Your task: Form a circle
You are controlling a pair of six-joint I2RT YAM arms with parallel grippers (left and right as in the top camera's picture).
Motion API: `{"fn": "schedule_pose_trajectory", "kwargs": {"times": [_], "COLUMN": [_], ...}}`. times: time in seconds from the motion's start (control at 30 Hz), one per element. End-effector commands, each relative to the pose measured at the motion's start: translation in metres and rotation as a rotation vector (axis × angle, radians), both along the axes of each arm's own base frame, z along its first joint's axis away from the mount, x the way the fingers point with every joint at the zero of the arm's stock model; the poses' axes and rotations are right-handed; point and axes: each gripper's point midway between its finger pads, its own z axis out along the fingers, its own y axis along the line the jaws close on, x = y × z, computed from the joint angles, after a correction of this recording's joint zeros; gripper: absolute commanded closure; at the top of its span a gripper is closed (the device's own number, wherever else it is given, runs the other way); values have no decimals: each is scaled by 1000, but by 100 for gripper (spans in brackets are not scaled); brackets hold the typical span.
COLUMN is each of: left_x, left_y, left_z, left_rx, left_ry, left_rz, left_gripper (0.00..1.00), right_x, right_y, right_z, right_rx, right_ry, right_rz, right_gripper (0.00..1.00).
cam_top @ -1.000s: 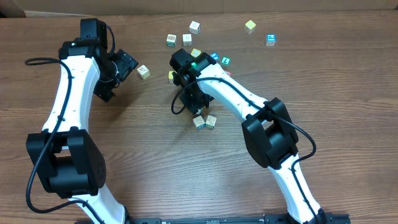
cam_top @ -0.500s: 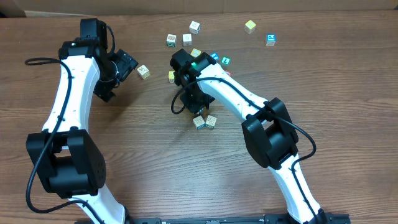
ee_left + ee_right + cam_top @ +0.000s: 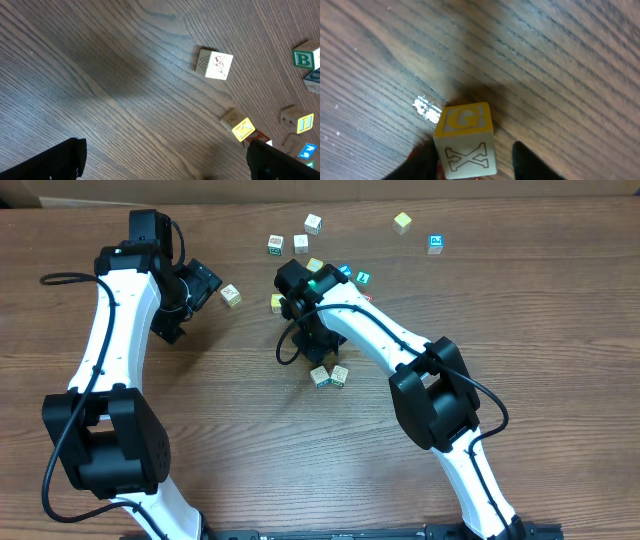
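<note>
Two cream picture cubes [image 3: 320, 375] [image 3: 340, 374] lie side by side as a small clump, part of the circle, just in front of my right gripper [image 3: 305, 345]. In the right wrist view a cream cube [image 3: 465, 140] with a yellow G face and an outlined X face stands on the table between the fingers of my right gripper [image 3: 475, 155]. The left finger [image 3: 422, 162] is against the cube. The right finger [image 3: 530, 160] stands apart from it with wood showing in the gap. My left gripper [image 3: 195, 285] hangs wide open over bare wood beside a lone picture cube [image 3: 231, 295].
Loose cubes lie scattered at the back: cream ones [image 3: 313, 223] [image 3: 276, 244], a yellow one [image 3: 402, 222] and a blue-faced one [image 3: 435, 244]. The left wrist view shows a picture cube [image 3: 215, 64], a yellow X cube [image 3: 242, 128] and a green B cube [image 3: 305, 57].
</note>
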Motion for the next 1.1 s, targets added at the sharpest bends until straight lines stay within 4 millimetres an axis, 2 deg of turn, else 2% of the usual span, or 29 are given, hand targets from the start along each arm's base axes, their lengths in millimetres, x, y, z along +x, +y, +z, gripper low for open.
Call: {"fn": "schedule_pose_trajectory", "kwargs": {"times": [0.0,0.2,0.4,0.9,0.97,1.07], "left_x": [2,2,2,2,2,2], "left_y": [1,1,1,1,1,1], "left_z": [6,6,6,6,6,6], "left_rx": [15,15,15,15,15,15], "left_ry": [-19,-19,-19,-18,-18,-19], "left_rz": [-23,-23,-23,-23,-23,-23], "left_gripper": [0,0,0,0,0,0], "right_x": [5,11,11,2,2,3], "right_y": [-3,3,3,-4,-4,-4], "right_z": [4,4,4,3,3,3], "right_rx": [5,28,27,-6,-6,-5], "right_ry": [-18,-44,-43,-4,-5,-7], "right_rz": [1,1,1,156,165,165], "right_gripper": [51,52,62,63,62,46]}}
